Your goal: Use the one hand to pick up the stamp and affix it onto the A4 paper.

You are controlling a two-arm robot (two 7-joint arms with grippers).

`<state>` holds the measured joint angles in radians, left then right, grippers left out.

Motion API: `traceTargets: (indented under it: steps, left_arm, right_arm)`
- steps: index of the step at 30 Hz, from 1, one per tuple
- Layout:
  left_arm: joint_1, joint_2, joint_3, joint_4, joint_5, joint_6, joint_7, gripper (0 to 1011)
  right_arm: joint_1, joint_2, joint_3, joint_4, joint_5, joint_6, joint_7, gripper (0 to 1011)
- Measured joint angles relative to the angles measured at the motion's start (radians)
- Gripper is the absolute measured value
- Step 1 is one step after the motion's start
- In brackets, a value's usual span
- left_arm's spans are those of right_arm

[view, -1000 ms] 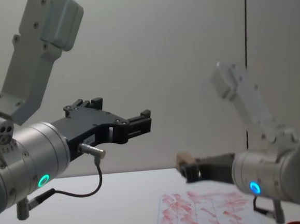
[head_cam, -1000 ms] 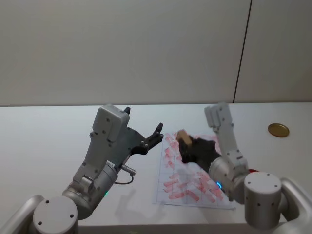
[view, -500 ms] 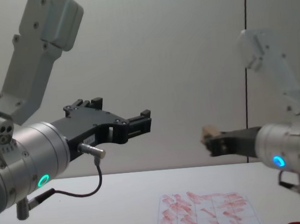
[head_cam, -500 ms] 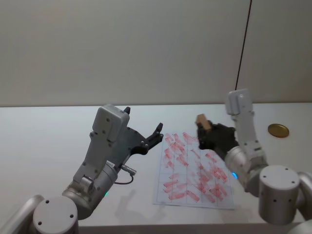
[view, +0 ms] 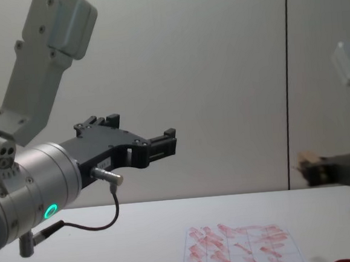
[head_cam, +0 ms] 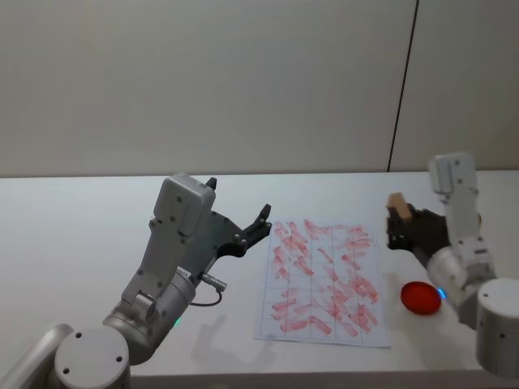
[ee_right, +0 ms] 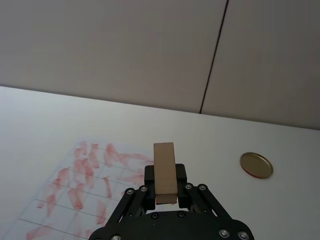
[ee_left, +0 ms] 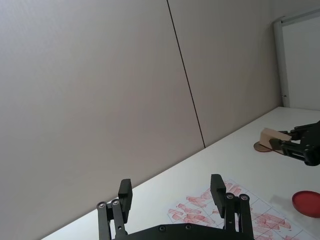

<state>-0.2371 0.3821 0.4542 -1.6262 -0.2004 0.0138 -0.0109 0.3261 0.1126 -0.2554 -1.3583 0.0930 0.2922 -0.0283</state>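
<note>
Right gripper [head_cam: 399,223] raised above the table [head_cam: 73,235], off the right edge of the A4 paper [head_cam: 320,279] and clear of it, fingers clamped on the stamp [head_cam: 396,203]. Stamp a small tan wooden block, held by its lower part between the black fingers, upper end standing free above them; seen from the right wrist as an upright bar [ee_right: 164,172] pinched at its base between the two fingers [ee_right: 181,174]. In the chest view, stamp [view: 309,158] at the far right, well above the tabletop, with the paper [view: 242,248] lower and to its left. From the left wrist, same block [ee_left: 274,136] carried high, off to the side of the red-marked sheet [ee_left: 240,212]. Paper flat on the table, covered in slanted red-pink marks, between the two arms. Red round thing [head_cam: 421,297] on the table just right of the paper, below the held stamp. Brass-coloured disc [ee_right: 256,165] on the table farther back on the right. Left gripper [head_cam: 261,223] held up in the air left of the paper, fingers spread apart, nothing between them.
</note>
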Motion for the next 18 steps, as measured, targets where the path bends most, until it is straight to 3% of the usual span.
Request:
traceTargets:
  steps: [18]
  left_arm:
    - [0.000, 0.000, 0.000, 0.000, 0.000, 0.000, 0.000, 993]
  right_arm:
    - [0.003, 0.037, 0.046, 0.121, 0.007, 0.003, 0.036, 220]
